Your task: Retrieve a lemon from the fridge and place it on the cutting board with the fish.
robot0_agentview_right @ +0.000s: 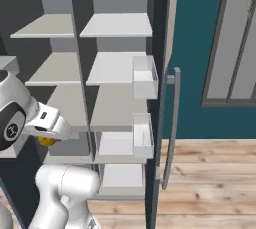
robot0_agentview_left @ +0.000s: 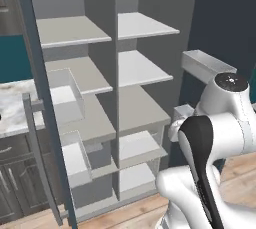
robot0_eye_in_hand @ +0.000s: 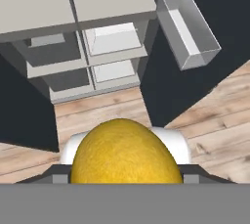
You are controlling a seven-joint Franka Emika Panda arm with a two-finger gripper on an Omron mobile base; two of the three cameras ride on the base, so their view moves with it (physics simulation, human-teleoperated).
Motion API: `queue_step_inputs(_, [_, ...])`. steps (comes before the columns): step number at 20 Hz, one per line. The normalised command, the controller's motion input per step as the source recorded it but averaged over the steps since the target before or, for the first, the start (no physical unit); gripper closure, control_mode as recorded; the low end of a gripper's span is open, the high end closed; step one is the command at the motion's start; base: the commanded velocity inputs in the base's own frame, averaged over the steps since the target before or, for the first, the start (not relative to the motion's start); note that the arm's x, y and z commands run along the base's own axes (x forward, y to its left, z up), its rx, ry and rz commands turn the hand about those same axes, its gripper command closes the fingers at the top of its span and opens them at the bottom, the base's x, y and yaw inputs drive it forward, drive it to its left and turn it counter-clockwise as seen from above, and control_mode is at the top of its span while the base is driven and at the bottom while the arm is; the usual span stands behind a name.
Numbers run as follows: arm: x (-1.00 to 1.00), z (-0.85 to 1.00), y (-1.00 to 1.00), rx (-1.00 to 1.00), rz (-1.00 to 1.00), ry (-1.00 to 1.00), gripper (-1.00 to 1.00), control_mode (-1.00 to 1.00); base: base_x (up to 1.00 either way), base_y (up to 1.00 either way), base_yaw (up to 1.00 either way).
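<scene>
The fridge (robot0_agentview_left: 142, 68) stands open in front of me, its pale grey shelves (robot0_agentview_right: 117, 68) bare. The bright yellow lemon (robot0_eye_in_hand: 126, 152) looms large at the bottom of the hand view, held between the two dark fingertips of my gripper (robot0_eye_in_hand: 126, 176), which is shut on it. In the right base view the lemon (robot0_agentview_right: 46, 141) peeks out under the hand at the gripper (robot0_agentview_right: 48, 138), just outside the fridge's lower left shelves. The hand view looks down at the fridge (robot0_eye_in_hand: 97, 3) and the floor. The cutting board and the fish are out of view.
Both fridge doors hang open: the left door (robot0_agentview_left: 37, 98) and the right door (robot0_agentview_right: 162, 98), each carrying clear bins (robot0_agentview_right: 144, 78) and a long grey handle (robot0_agentview_right: 172, 123). A marble counter (robot0_agentview_left: 10, 105) lies to the left. Wooden floor (robot0_agentview_right: 210, 173) stretches to the right.
</scene>
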Motion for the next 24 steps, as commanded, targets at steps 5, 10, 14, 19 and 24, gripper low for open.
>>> queue_step_inputs(5, [0.0, 0.0, 0.0, 0.0, 0.0, 0.0, 1.0, 1.0, -0.73, 0.24, 0.36])
queue_step_inputs(10, [0.0, 0.0, 0.0, 0.0, 0.0, 0.0, 1.0, 1.0, -0.58, 0.67, 0.23])
queue_step_inputs(14, [0.0, 0.0, 0.0, 0.0, 0.0, 0.0, 1.0, 1.0, -0.09, 0.94, 0.0])
queue_step_inputs(19, [0.0, 0.0, 0.0, 0.0, 0.0, 0.0, 1.0, 1.0, -0.27, 0.99, -0.06])
queue_step_inputs(24, [0.0, 0.0, 0.0, 0.0, 0.0, 0.0, 1.0, 1.0, -0.29, 1.0, -0.1])
